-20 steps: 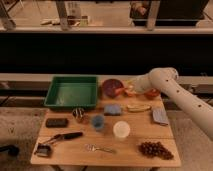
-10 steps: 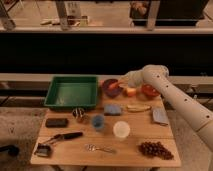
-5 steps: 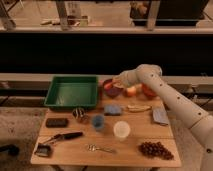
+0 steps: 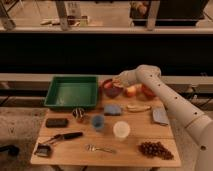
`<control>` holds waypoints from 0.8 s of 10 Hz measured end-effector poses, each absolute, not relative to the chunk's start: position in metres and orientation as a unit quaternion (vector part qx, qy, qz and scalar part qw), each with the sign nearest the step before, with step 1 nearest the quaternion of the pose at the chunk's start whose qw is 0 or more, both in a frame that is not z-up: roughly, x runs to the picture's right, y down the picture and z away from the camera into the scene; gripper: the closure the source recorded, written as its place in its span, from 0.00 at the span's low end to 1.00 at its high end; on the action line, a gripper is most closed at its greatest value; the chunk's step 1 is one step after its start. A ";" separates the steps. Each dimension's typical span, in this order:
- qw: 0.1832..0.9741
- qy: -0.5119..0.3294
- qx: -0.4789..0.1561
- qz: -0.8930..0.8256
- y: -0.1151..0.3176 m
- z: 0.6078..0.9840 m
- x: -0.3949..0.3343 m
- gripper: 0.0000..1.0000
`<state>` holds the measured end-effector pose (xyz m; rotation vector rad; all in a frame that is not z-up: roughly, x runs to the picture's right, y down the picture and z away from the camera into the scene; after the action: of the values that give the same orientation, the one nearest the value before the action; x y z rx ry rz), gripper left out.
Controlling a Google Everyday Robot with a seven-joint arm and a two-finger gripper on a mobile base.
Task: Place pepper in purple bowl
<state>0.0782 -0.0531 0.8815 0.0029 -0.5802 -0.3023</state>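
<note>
Our gripper (image 4: 116, 81) hangs right over the bowl (image 4: 112, 93) at the tabletop's (image 4: 125, 150) far side. The pepper (image 4: 108, 85) shows just beneath it, inside the rim. We cannot tell whether the gripper holds it.

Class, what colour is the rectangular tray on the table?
The rectangular tray is green, camera view; the tool is over the round dark purple bowl.
</note>
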 end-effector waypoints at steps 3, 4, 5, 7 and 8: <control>0.945 -0.286 0.011 -0.155 -0.061 0.886 0.071 0.96; 0.945 -0.287 0.013 -0.155 -0.064 0.886 0.070 0.90; 0.945 -0.288 0.012 -0.156 -0.065 0.887 0.069 0.83; 0.944 -0.292 0.006 -0.157 -0.067 0.889 0.062 0.61; 0.944 -0.292 0.005 -0.155 -0.067 0.890 0.059 0.51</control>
<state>0.0592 -0.0674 0.8897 0.0095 -0.5951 -0.3158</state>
